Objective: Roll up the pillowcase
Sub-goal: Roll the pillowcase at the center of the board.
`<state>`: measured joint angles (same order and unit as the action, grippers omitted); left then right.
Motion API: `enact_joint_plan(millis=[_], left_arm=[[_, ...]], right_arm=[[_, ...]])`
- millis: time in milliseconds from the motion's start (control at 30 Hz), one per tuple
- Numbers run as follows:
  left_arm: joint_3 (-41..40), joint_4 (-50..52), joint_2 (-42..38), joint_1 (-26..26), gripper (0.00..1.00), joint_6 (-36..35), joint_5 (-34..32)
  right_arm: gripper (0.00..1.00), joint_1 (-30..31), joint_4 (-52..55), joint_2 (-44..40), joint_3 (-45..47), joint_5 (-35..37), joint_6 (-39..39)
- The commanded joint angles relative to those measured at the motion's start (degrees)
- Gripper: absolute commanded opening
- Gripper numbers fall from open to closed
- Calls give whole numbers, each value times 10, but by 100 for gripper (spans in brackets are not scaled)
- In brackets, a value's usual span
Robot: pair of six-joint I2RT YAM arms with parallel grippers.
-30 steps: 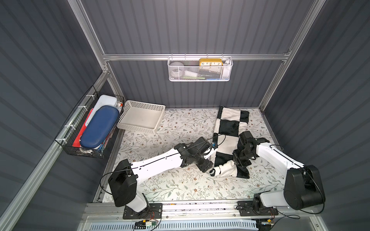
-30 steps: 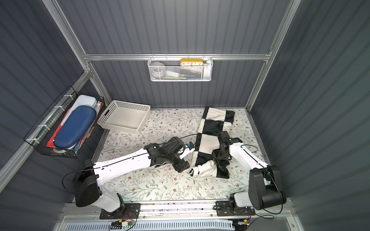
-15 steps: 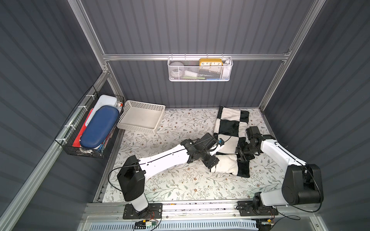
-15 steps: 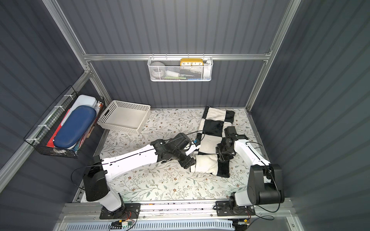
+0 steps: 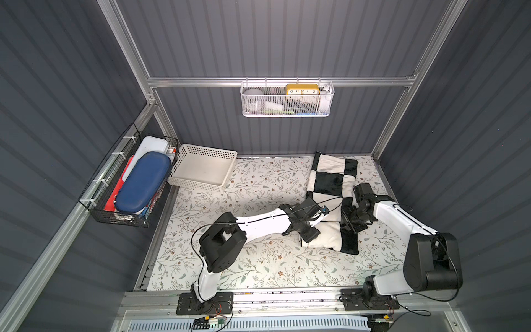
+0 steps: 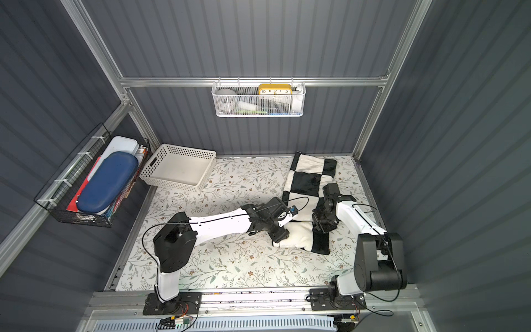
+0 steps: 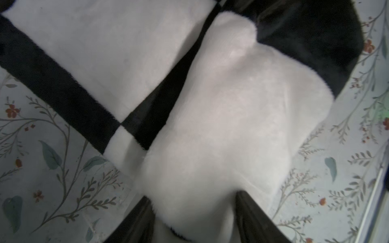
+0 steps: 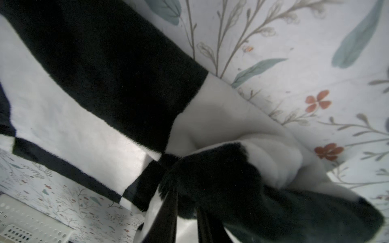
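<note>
- On the near half of the worktop [image 5: 253,264], a flat covering with a floral print is seen in both top views.
- Just beyond it, toward the worktop's right side, the near end of the pillowcase [image 5: 330,181] is bunched into a thick, soft roll lying crosswise. The roll is white, with a black band at its right end.
- The left gripper [image 5: 309,237] is set against the roll's left end. Its jaws are shown only in the left wrist view: they stand fairly wide, and white plush fills the gap and is pressed by both fingers [image 7: 252,212].
- The right gripper [image 5: 349,227] is set on the black band. Its jaws are shown only in the right wrist view: they are nearly closed, with black plush at their tips.
- Past the roll, the unrolled part is laid flat in big black and white squares up to the back wall.
- A rigid, perforated white basket [image 5: 198,188] is placed at the far left corner; a corner of it is caught in the right wrist view too.
- On the back wall, a white mesh bin [image 5: 287,111] with a yellow clock [image 5: 301,89] is shown only in the top views.
</note>
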<state>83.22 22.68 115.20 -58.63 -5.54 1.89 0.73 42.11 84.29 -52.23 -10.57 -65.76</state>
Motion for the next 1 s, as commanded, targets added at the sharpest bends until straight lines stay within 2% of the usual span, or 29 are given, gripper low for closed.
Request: enact_joint_plan(millis=[0,100,300,533,700,867,967], left_arm=[[43,-28,41,31,60,-24,-12],[90,-19,77,33,54,-27,-40],[139,-1,96,32,57,-25,-30],[41,9,1,17,62,2,-5],[19,-1,-20,17,66,9,-40],[31,-25,-36,19,73,6,-76],[27,-20,-57,25,77,19,-81]], right_arm=[[28,-9,8,21,2,40,27],[31,-14,20,40,-6,45,48],[42,-21,10,37,-9,61,68],[51,-19,26,-16,-70,55,78],[58,-1,71,-88,-68,55,40],[69,95,107,-207,0,59,-51],[73,178,87,-271,78,73,-149]])
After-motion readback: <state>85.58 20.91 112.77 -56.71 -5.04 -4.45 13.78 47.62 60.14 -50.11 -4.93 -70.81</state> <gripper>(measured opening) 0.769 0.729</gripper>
